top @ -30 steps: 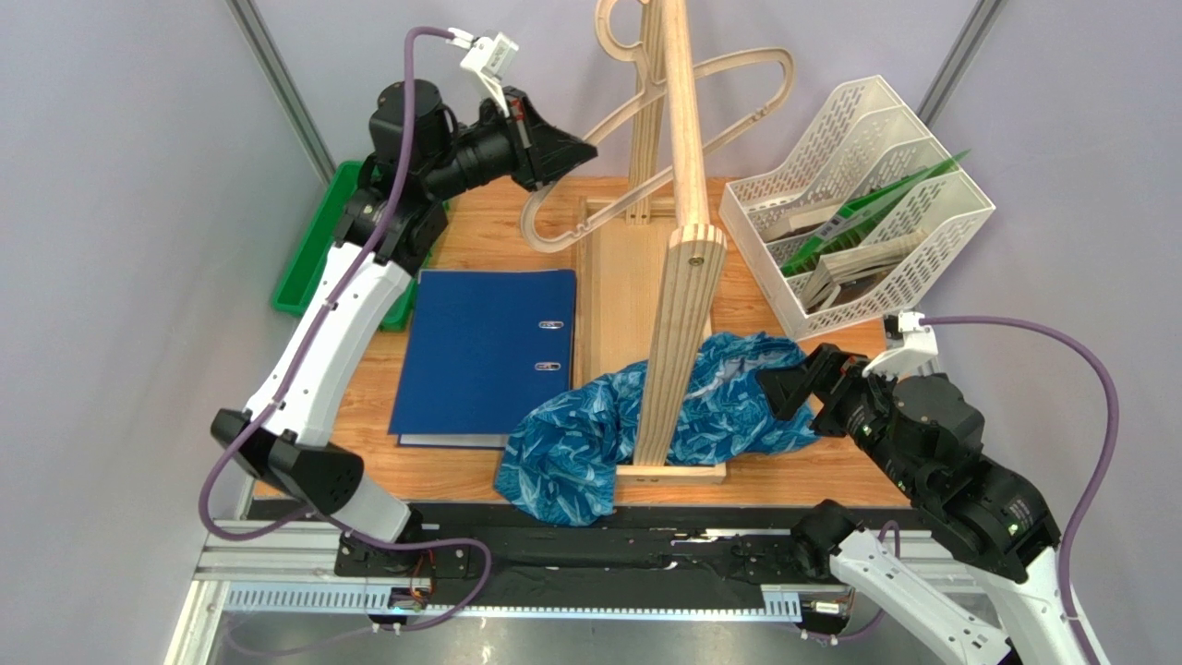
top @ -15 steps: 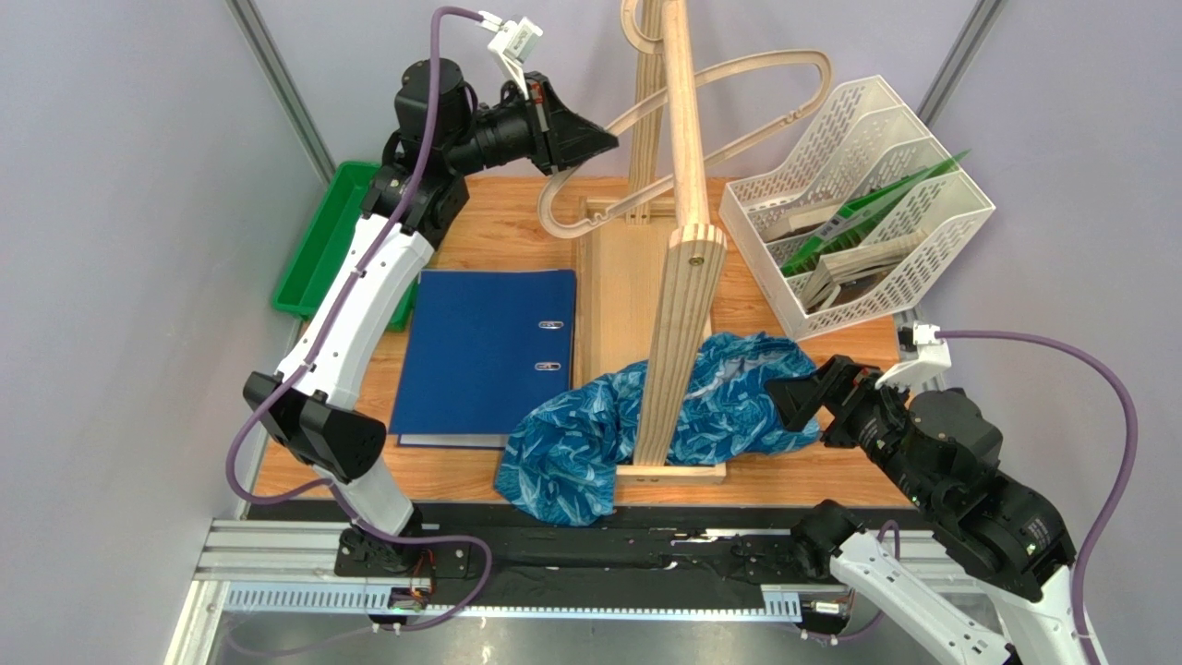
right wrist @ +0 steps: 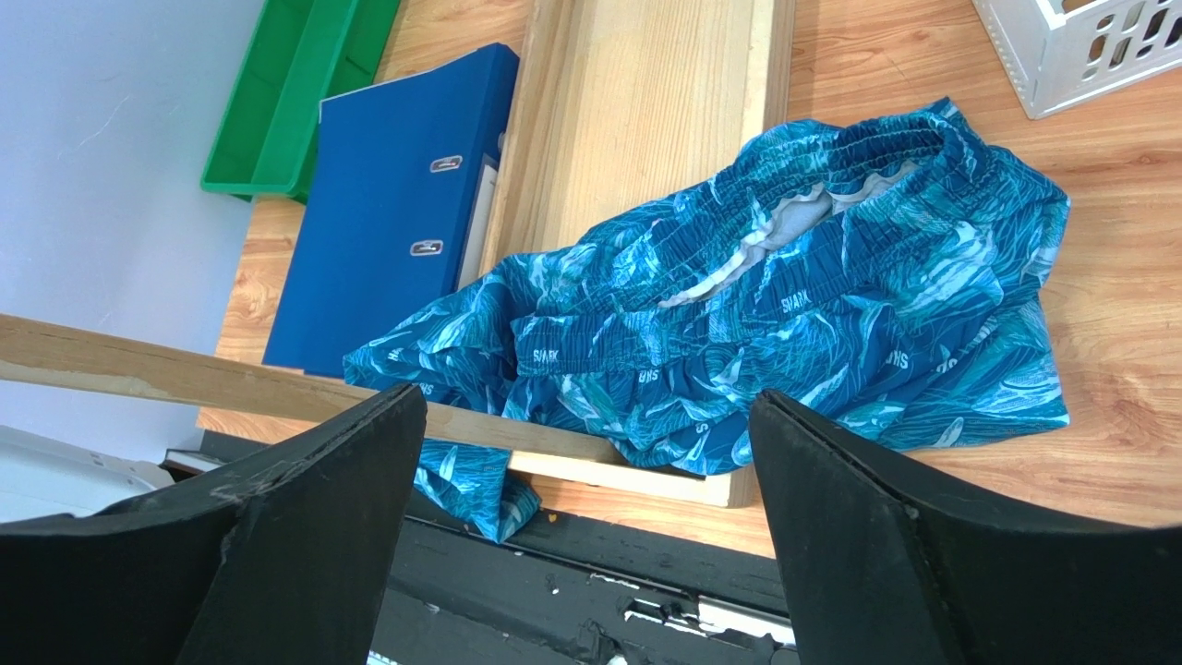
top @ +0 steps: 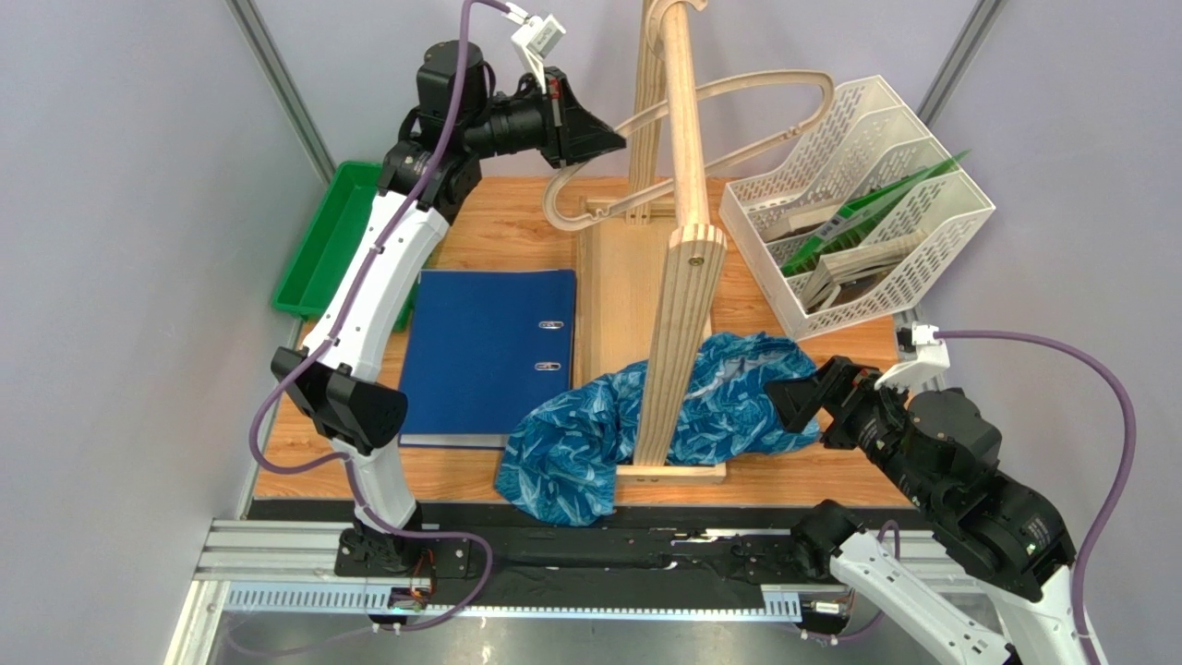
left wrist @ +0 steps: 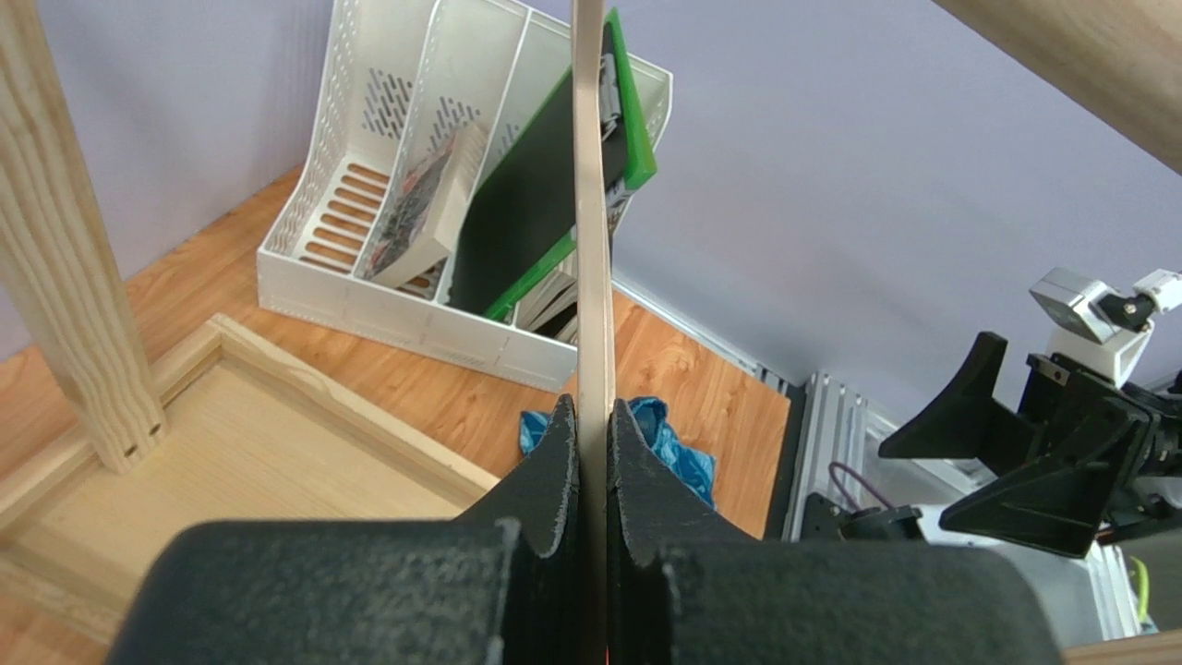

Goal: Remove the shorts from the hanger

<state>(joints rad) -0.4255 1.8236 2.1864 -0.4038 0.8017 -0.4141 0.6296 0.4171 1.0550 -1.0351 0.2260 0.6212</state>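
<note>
The left gripper [top: 597, 139] is clenched on the thin edge of the hanger [top: 763, 86] and holds it up in the air, close to the upright wooden stand [top: 680, 263]. The shorts [top: 708, 402] are off the hanger. They lie crumpled on the tabletop [top: 507, 236], across the base of the stand. The right gripper [top: 791, 399] is released and empty, just beside the right end of the shorts.

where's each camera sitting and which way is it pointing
top external: above and behind the bases, looking down on the table; both arms show.
left wrist: high at the far side, looking past shut left fingers on the hanger toward the file rack.
right wrist: looking down between open right fingers at the shorts.
shared: all see the shorts.
</note>
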